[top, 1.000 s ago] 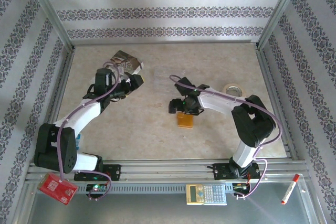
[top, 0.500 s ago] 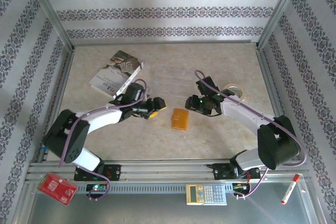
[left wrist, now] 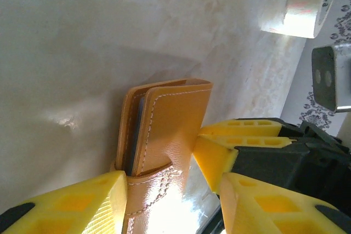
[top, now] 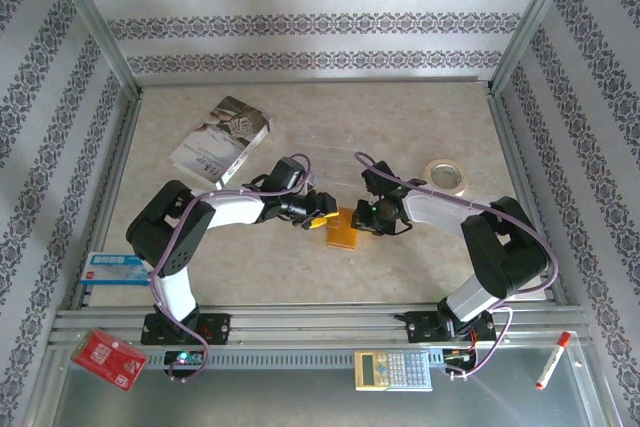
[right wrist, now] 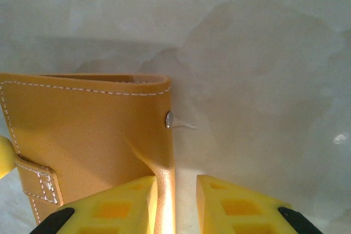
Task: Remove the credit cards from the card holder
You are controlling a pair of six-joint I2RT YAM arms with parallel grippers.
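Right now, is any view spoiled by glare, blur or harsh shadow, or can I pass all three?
Left wrist: glare whitens the card holder at its lower end, and the tape roll is overexposed and soft. Right wrist: a bright hotspot sits on its edge inside the right gripper; the stitching is sharp. Top external: even light, soft shadows, no blur.

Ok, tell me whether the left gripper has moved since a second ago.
Yes: the left gripper swung right, toward the tape roll, reaching the card holder.

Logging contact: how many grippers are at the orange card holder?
2. The left gripper straddles the card holder at its strap side; the right gripper brackets the opposite edge.
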